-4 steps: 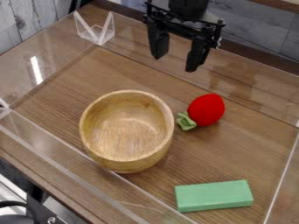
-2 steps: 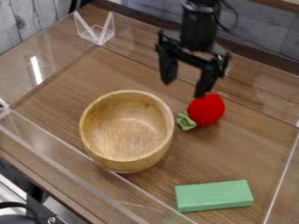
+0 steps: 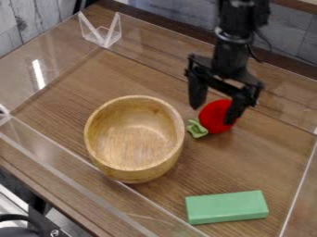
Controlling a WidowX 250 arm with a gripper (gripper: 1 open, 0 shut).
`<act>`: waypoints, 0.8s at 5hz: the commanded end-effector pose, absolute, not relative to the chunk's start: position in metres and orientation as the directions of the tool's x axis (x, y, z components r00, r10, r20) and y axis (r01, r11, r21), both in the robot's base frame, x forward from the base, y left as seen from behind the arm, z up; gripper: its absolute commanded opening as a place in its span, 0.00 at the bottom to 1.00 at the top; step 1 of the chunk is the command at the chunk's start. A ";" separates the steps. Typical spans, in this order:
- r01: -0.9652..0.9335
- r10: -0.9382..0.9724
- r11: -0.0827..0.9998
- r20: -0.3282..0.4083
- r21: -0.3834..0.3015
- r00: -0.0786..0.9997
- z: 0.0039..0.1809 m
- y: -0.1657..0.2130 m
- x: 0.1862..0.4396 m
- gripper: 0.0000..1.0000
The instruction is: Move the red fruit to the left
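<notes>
On wooden table (image 3: 266, 148): no legible writing; open pincer (image 3: 221, 99) straddles red fruit (image 3: 218, 117).

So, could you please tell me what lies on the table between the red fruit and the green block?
Nothing: in the camera view, only bare wooden tabletop separates the red fruit from the green block. The wooden bowl sits off to the side.

Open gripper (image 3: 221, 98) straddling red fruit (image 3: 218, 118), wooden bowl (image 3: 133, 137), green block (image 3: 227, 206)
</notes>
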State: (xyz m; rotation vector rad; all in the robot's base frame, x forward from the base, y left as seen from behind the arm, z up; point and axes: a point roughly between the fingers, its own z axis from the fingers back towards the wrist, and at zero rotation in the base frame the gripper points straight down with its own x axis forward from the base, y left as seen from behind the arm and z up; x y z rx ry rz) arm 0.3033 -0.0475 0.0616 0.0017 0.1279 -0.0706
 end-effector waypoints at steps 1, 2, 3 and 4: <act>0.099 -0.100 0.995 -0.062 -0.010 0.993 0.068 -0.051 0.313 1.00; 0.115 -0.116 0.993 -0.056 -0.009 0.992 0.062 -0.049 0.314 1.00; 0.122 -0.122 0.992 -0.049 -0.009 0.991 0.058 -0.047 0.315 1.00; 0.124 -0.124 0.992 -0.042 -0.007 0.991 0.055 -0.045 0.316 1.00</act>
